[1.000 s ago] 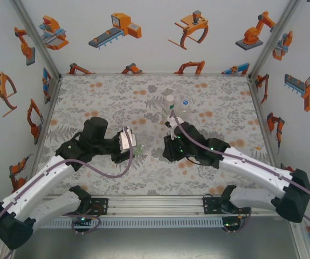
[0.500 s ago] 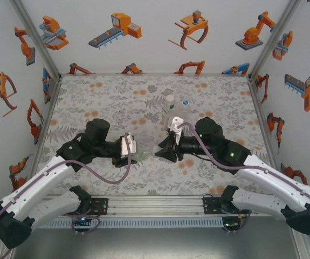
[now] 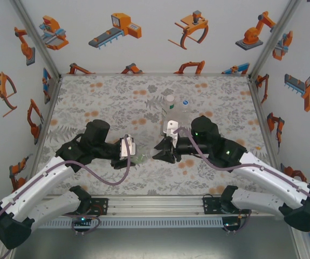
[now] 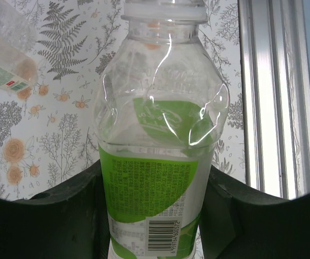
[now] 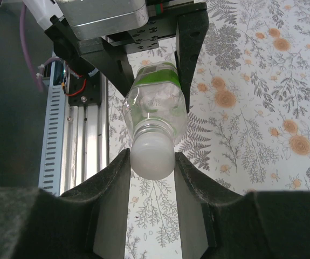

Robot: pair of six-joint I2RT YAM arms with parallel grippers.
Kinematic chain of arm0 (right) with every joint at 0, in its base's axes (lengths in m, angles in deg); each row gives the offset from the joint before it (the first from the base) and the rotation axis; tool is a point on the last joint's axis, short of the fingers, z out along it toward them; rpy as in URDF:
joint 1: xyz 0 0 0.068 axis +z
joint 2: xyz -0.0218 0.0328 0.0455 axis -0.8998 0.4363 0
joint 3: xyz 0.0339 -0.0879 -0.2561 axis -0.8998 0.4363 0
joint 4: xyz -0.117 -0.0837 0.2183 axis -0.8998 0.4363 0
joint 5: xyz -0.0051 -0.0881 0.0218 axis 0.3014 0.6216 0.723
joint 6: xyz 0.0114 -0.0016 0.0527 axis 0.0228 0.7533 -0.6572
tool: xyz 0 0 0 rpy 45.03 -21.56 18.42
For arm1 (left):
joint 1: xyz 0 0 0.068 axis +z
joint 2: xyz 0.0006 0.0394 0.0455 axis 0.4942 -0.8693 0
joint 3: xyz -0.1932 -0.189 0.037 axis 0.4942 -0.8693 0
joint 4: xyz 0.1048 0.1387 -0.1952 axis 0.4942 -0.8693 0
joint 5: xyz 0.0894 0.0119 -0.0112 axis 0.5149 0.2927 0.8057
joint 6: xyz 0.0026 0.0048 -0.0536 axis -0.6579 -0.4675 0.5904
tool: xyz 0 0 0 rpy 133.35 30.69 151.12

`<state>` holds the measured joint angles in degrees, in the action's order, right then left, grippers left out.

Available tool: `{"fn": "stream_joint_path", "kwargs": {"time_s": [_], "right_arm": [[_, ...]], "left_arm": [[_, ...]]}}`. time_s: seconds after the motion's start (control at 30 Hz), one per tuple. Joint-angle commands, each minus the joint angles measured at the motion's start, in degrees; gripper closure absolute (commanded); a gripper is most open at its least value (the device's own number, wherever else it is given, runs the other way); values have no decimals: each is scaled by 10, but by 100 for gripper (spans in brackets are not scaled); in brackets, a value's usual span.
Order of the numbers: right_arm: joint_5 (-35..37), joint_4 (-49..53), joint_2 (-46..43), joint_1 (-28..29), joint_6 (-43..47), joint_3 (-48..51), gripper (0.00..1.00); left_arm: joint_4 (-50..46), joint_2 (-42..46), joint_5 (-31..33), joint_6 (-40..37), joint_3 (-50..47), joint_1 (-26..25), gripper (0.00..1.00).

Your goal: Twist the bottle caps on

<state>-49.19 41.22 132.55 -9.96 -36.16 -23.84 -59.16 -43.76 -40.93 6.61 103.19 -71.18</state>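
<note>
Cap (image 5: 152, 155), white, sits on a clear, green-labelled bottle (image 4: 155, 162) held tilted near table (image 3: 90, 97) centre, mouth toward 3 o'clock. Left gripper (image 4: 152, 216) clamps its body; right gripper (image 5: 152, 167) pinches the cap. Two other bottles (image 3: 169, 108) stand at 12 o'clock.

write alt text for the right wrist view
The right arm's fingers clasp a white cap on the neck of a green-labelled clear bottle, which the left arm's fingers hold by its body over a floral tabletop. An aluminium rail runs down the left.
</note>
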Motion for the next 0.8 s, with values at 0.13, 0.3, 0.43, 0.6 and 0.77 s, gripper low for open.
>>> {"fn": "stream_joint_path", "kwargs": {"time_s": [0.13, 0.3, 0.43, 0.6, 0.77], "right_arm": [[-48, 19, 17, 10, 39, -27, 91], [-59, 22, 18, 13, 42, -28, 91], [-22, 42, 16, 17, 56, -32, 92], [87, 43, 19, 39, 73, -38, 93], [106, 27, 32, 47, 77, -42, 94]], "left_arm": [[24, 9, -36, 11, 13, -4, 100], [27, 5, -34, 19, 16, -1, 100], [25, 9, -39, 16, 14, -2, 100], [24, 11, -58, 5, 12, -1, 100], [16, 12, -71, -5, 13, -1, 100]]}}
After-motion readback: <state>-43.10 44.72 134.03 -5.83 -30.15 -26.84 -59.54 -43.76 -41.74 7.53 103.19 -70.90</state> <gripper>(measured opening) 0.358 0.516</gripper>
